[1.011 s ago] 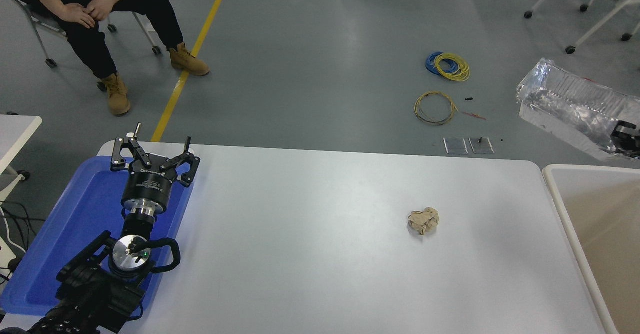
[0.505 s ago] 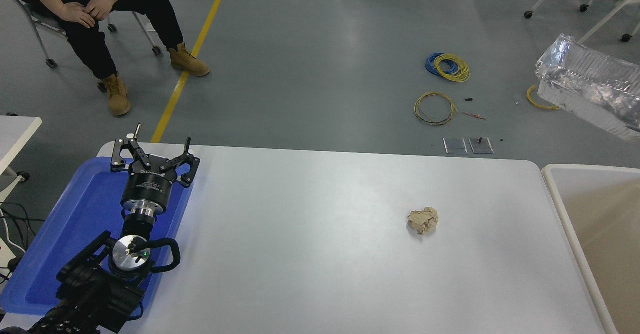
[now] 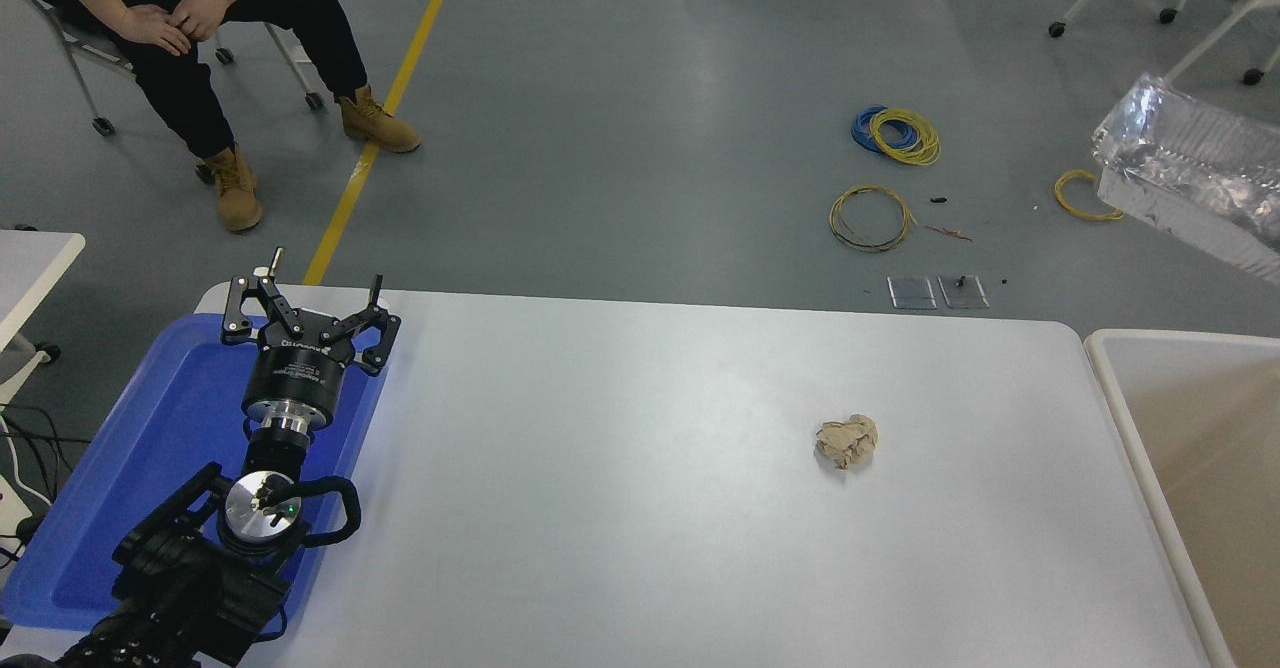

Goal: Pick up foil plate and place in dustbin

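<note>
Head view: foil plate (image 3: 1195,173) aloft at right edge, above dustbin (image 3: 1120,398); right pincer unseen. Left pincer (image 3: 305,300) parked lower left, spread wide, empty. We fear it dropping outside the rim.

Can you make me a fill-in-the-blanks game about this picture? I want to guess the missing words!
1. The crumpled paper ball sits on the ____ table.
2. The left gripper is above a tray coloured ____.
3. The shiny foil plate is up in the air at the picture's ____ edge.
4. The left gripper's jaws are ____.

Missing words: white; blue; right; open
</note>
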`<state>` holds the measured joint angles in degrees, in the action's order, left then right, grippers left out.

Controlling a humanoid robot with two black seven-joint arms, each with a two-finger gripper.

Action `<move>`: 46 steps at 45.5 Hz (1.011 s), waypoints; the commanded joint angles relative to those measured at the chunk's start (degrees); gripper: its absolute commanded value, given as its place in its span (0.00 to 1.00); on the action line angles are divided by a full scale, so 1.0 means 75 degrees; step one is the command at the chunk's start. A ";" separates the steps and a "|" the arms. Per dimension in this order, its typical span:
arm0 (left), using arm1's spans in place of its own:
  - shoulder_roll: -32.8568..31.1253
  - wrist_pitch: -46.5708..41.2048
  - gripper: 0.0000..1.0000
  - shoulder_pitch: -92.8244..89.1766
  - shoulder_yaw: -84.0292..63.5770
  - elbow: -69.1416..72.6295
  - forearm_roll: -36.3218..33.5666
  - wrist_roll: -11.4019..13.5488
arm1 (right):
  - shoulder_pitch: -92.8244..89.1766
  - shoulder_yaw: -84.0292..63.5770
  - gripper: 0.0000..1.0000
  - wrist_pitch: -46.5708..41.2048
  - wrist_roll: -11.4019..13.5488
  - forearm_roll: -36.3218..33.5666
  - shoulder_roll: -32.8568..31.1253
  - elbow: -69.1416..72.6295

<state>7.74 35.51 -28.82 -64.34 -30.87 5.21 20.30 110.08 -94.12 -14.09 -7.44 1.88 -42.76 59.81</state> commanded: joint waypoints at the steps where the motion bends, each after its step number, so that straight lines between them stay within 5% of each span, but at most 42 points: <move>1: -0.0001 0.0000 1.00 -0.0001 0.0000 -0.0009 -0.0004 0.0000 | -0.2416 0.0455 0.00 0.0050 0.0032 -0.0590 -0.0416 -0.2125; 27: -0.0001 0.0000 1.00 -0.0012 0.0000 0.0003 0.0008 0.0000 | -0.8371 0.4885 0.00 0.1257 0.0090 -0.1001 -0.0334 -0.5244; 46: -0.0001 0.0000 1.00 -0.0012 0.0000 -0.0008 -0.0004 0.0000 | -0.9907 0.6057 0.00 0.1574 0.0090 -0.0919 0.0345 -0.6182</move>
<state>7.73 35.51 -28.90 -64.33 -30.85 5.23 20.30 42.35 -53.26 -4.56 -6.79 -5.09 -42.77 16.77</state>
